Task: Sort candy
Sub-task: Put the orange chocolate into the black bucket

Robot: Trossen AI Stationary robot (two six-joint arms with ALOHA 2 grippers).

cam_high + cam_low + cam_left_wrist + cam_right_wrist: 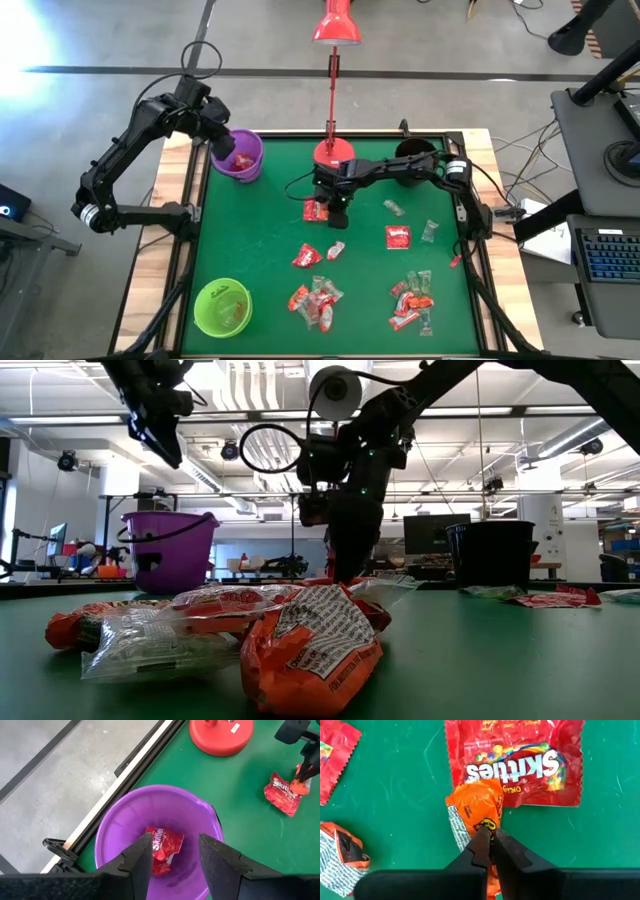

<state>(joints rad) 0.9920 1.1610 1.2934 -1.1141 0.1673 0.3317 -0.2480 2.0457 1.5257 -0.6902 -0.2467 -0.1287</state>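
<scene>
The right gripper (490,840) is down on the green counter (270,200) just in front of the red lamp base (333,152), its fingers pinched shut on the edge of an orange candy wrapper (476,807). That orange piece lies against the lower edge of a red Skittles packet (515,760), which lies flat on the counter.

The left gripper (172,852) hangs above the purple bucket (238,157) at the counter's far left corner, its fingers apart and holding nothing. One red Skittles packet (162,847) lies at the bottom of that bucket.

More candy (315,298) is scattered over the near half of the counter: one cluster near the middle of the front edge and another cluster (412,298) toward the right. A few single pieces (398,237) lie between them and the lamp. A green bucket (222,307) with some clear-wrapped candy inside stands at the near left corner, and a black bucket (413,158) stands beside the lamp base.
</scene>
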